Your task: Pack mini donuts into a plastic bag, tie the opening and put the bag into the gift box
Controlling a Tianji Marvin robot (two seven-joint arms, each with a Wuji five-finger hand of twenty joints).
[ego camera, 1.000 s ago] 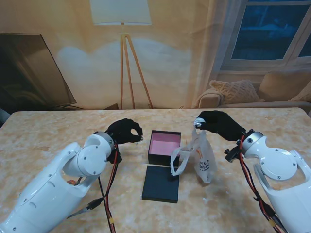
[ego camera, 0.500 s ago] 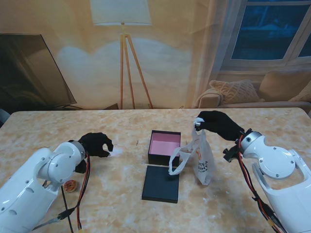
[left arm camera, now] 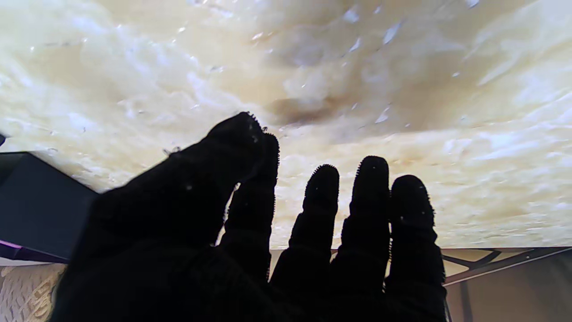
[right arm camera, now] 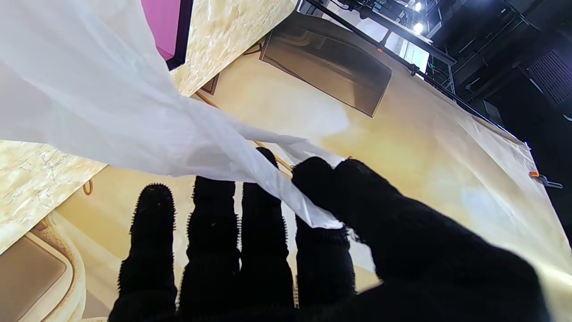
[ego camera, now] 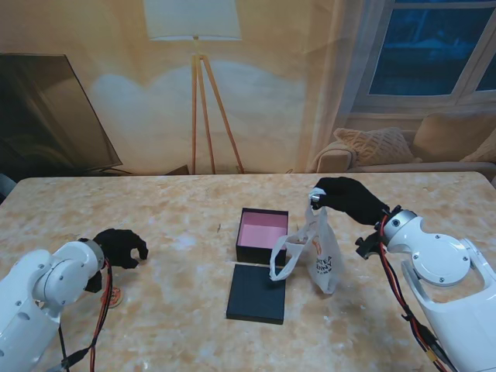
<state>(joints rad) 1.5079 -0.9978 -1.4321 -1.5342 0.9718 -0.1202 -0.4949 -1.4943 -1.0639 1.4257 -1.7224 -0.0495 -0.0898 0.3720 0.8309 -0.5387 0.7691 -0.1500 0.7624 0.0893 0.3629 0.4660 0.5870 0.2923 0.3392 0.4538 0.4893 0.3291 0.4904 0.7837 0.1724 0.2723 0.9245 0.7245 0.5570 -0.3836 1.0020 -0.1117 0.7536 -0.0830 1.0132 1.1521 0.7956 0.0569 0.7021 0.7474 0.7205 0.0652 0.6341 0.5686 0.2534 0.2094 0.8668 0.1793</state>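
Note:
My right hand (ego camera: 346,198) is shut on the top of a white plastic bag (ego camera: 322,254). The bag hangs down to the table just right of the gift box (ego camera: 262,232), which is dark, open and pink inside. In the right wrist view the bag's (right arm camera: 111,112) film is pinched between thumb and forefinger of my right hand (right arm camera: 313,250). My left hand (ego camera: 121,246) hovers low over the table's left part with its fingers (left arm camera: 324,197) spread and nothing in them. A small brown mini donut (ego camera: 115,295) lies just nearer to me than that hand, partly hidden by the forearm.
The box's dark lid (ego camera: 258,292) lies flat on the table in front of the box, nearer to me. A dark box side (left arm camera: 40,201) shows at the edge of the left wrist view. The marble table (ego camera: 194,325) runs wide on both sides.
My left hand has swung from beside the box leftward and nearer to me, now partly covering the donut. The right hand and the bag have stayed where they were.

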